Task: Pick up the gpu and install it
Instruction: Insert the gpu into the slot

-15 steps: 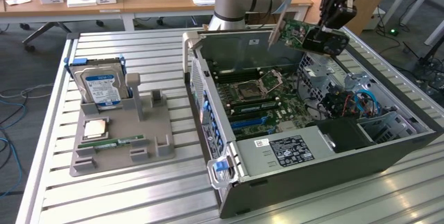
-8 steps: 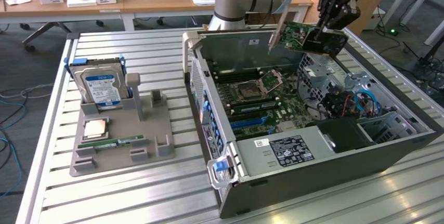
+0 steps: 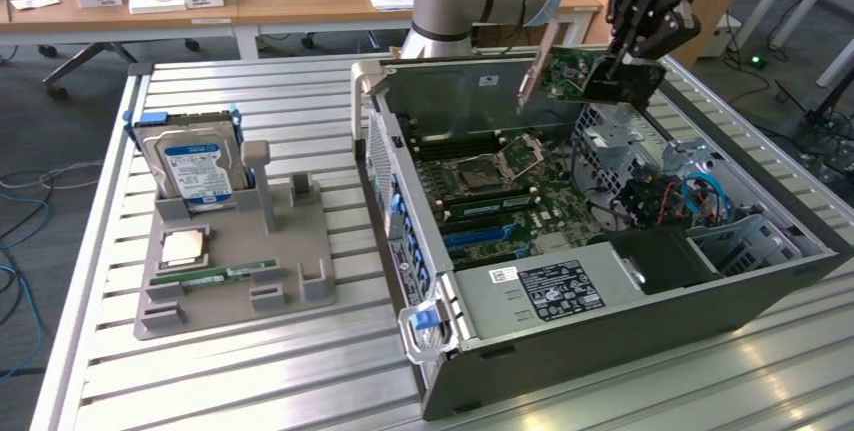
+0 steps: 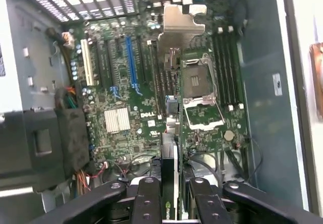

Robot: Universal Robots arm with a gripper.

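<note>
Gripper hangs over the open case, at its far side. Its jaws are partly closed and clamp the gpu by the board's edge. The card is clear of the motherboard, with its pale bracket toward the exterior view's left. In the wrist view the gpu is edge-on between the fingers, above the motherboard.

Good seating likely depends on holding the card upright, its lower edge parallel to the blue slot, and lowering it straight, clear of cables.

Count: one gpu, one case. On the holder at the exterior view's left are one hard drive, one processor and one memory stick.
</note>
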